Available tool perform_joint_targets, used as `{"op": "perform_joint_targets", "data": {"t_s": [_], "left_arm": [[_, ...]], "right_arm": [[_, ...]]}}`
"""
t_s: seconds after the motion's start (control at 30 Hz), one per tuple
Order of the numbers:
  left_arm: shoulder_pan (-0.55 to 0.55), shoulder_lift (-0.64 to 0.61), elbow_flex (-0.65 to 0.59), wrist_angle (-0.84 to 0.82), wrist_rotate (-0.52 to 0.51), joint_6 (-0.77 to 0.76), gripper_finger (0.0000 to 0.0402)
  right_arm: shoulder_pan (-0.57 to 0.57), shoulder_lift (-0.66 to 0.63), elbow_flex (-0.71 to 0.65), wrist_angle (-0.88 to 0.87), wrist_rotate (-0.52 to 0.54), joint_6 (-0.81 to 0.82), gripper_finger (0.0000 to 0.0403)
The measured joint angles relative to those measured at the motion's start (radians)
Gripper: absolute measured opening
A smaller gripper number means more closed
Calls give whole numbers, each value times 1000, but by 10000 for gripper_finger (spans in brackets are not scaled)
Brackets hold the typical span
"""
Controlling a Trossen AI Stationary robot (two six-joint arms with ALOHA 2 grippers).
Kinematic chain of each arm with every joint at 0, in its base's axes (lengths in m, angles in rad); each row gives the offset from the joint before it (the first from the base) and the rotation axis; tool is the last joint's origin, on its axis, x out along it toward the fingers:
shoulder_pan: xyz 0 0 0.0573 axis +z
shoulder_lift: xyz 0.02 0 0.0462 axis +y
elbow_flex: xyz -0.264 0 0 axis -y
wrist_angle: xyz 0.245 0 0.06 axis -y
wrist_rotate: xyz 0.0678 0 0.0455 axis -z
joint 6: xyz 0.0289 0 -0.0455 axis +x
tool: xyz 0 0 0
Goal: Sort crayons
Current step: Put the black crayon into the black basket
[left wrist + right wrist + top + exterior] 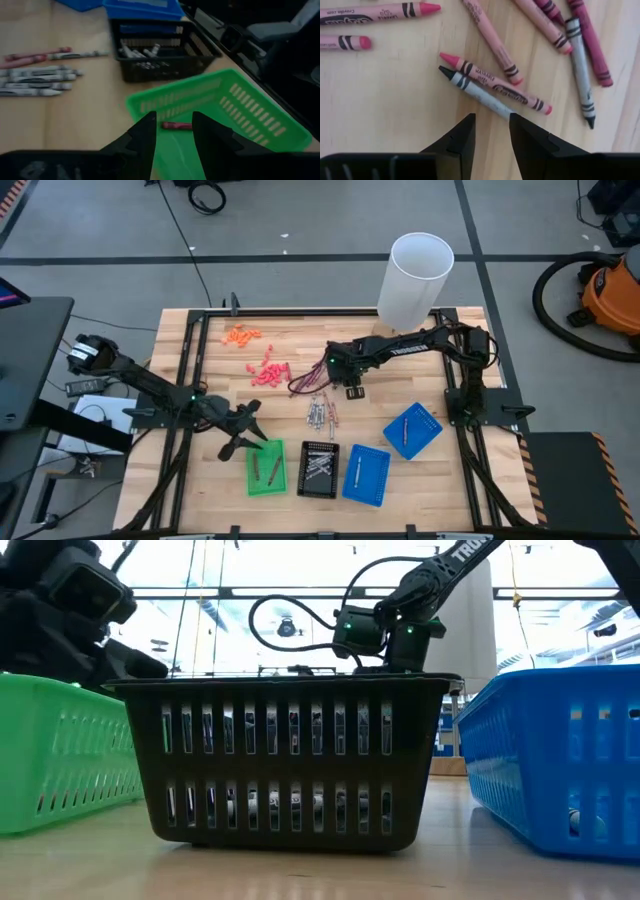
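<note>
The wooden table [200, 360] carries four small trays along its near edge: a green tray [266, 468], a black tray [320, 469] and two blue trays [366, 475]. A tall white cylinder [415, 278] stands at the far edge. The left gripper [243, 438] hangs over the green tray's left rim, its fingers [145, 137] slightly parted and holding nothing; a dark red crayon [176, 126] lies in the tray just beyond them. The right gripper [352, 390] hovers mid-table above the loose crayons [322, 415], its fingers [462, 135] a little apart and empty, directly over a grey crayon [477, 92] lying against a pink one [495, 85]. Grey crayons lie in the black tray [142, 51]. Orange bits [242, 335] and coral-pink bits [268, 372] lie towards the far left
</note>
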Motion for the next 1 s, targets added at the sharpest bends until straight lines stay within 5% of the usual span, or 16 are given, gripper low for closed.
{"op": "perform_joint_targets", "data": {"t_s": [1.0], "left_arm": [[96,-197,0,-231,17,-1,137]], "right_arm": [[-48,67,2,66,-139,-27,105]]}}
